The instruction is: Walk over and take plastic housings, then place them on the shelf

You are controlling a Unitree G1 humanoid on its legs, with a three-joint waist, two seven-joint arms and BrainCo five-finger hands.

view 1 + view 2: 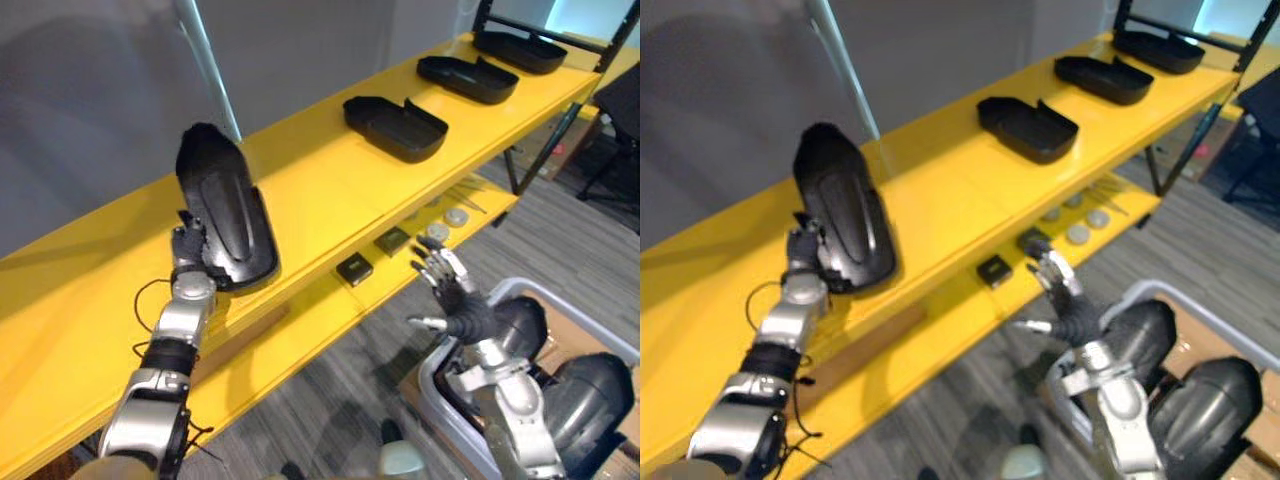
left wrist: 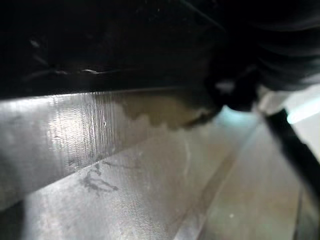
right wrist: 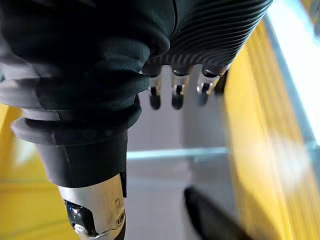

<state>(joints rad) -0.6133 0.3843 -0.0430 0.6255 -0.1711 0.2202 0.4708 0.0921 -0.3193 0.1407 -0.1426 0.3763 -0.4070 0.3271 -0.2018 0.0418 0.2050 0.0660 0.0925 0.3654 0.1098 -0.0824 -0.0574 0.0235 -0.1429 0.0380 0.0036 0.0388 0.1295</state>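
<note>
At the near right, a grey bin (image 1: 600, 335) is sitting on the floor and holding two dark plastic housings (image 1: 590, 395), lying side by side inside it. Just over the bin's left rim, the right hand (image 1: 448, 290) is hanging in the air with its fingers (image 1: 435, 262) spread apart and straight, holding nothing and touching nothing. Further left, the left hand (image 1: 188, 248) is reaching up to the front edge of the yellow upper shelf (image 1: 320, 180), gripping the near left end of a long black housing (image 1: 225, 205). This housing is being held at a tilt, dome side up, over the upper shelf, its near end reaching the shelf's front edge and its far end pointing toward the grey wall. Below and to the right, the lower shelf (image 1: 300, 330) is carrying two small black boxes (image 1: 354, 268) and, just beyond them, a few round grey discs (image 1: 436, 232). Farther along the upper shelf to the right, three more housings are sitting open side up in a row, well apart from each other: the nearest one (image 1: 395, 125), a middle one (image 1: 467, 77) and the farthest (image 1: 520, 48) near the dark frame at the shelf's end.
</note>
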